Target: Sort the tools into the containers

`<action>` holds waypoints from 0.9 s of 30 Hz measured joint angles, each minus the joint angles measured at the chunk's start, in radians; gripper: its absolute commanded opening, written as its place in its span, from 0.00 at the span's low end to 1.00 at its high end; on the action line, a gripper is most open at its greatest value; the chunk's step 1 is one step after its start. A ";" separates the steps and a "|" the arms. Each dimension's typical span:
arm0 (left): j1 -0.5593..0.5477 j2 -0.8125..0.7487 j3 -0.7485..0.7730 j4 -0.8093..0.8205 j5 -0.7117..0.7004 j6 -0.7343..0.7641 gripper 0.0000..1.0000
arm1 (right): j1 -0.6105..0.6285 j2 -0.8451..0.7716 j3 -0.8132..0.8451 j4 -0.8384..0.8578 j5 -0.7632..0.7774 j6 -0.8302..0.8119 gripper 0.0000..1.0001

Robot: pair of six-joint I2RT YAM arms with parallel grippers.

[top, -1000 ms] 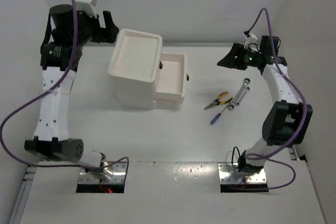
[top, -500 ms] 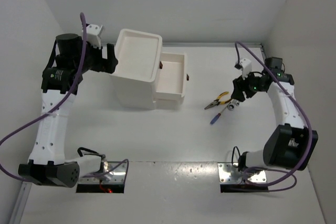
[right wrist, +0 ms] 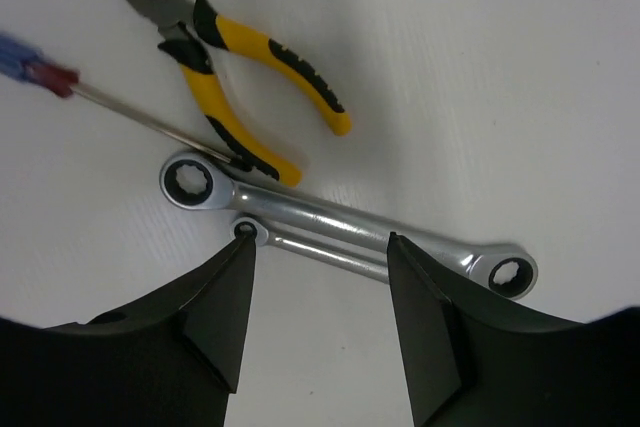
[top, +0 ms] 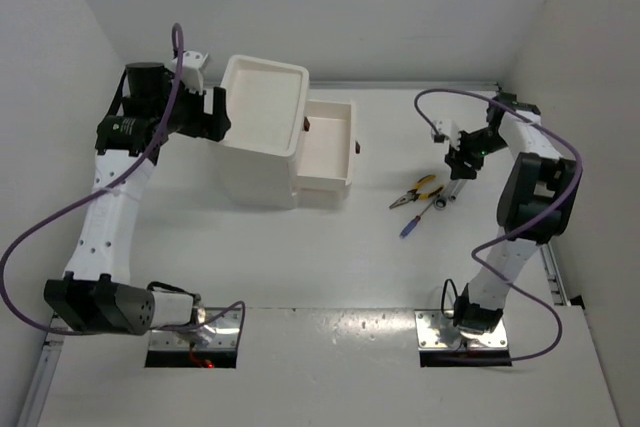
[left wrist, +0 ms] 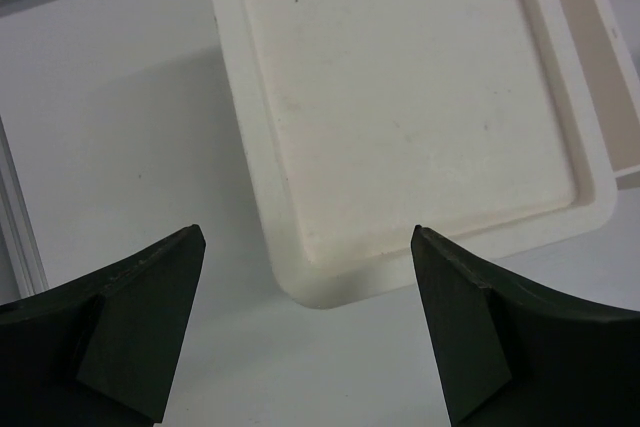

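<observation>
- Right gripper (right wrist: 318, 247): jaws half apart, empty, hovering above the two wrenches (right wrist: 335, 219) on the worktop (right wrist: 500, 47), beside the pliers (right wrist: 250, 57).
- Left gripper (left wrist: 307, 237): wide, empty, above the drawer unit (left wrist: 400, 97).
- Risk: the touching wrenches may lift together, or one slips out.

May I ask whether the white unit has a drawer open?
Open: one drawer juts out from the drawer unit, its pale inside showing.

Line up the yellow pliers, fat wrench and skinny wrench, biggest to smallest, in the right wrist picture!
1 and 2, too close to call: yellow pliers and fat wrench; the pliers' tip is cut off.
3. skinny wrench, partly hidden.
</observation>
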 measured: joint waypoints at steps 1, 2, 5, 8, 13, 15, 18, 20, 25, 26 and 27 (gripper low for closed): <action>0.002 0.016 0.000 0.000 0.001 0.001 0.91 | 0.002 0.006 -0.010 0.003 0.014 -0.035 0.56; 0.004 0.030 0.000 0.001 0.002 0.002 0.91 | 0.005 0.013 -0.014 0.003 0.029 -0.072 0.56; 0.010 0.072 0.000 0.003 0.002 0.001 0.91 | 0.025 0.056 0.021 -0.005 0.056 -0.162 0.55; 0.011 0.108 0.000 0.005 0.002 -0.003 0.91 | 0.054 0.125 0.080 0.008 0.066 -0.216 0.52; 0.014 0.145 0.000 0.019 0.002 -0.011 0.91 | 0.110 0.191 0.122 0.007 0.104 -0.319 0.49; 0.018 0.154 0.000 0.023 0.001 -0.013 0.91 | 0.139 0.219 0.143 -0.008 0.125 -0.357 0.48; 0.023 0.161 0.000 0.025 0.001 -0.014 0.91 | 0.168 0.233 0.145 -0.016 0.145 -0.389 0.48; 0.028 0.161 0.000 0.026 0.002 -0.014 0.91 | 0.191 0.233 0.141 -0.016 0.162 -0.407 0.47; 0.042 0.161 0.000 0.026 0.002 -0.013 0.91 | 0.221 0.234 0.118 -0.018 0.210 -0.429 0.46; 0.048 0.161 0.000 0.026 0.002 -0.013 0.91 | 0.223 0.235 0.116 -0.019 0.221 -0.432 0.46; 0.051 0.161 0.000 0.026 0.002 -0.013 0.91 | 0.224 0.236 0.116 -0.019 0.229 -0.434 0.46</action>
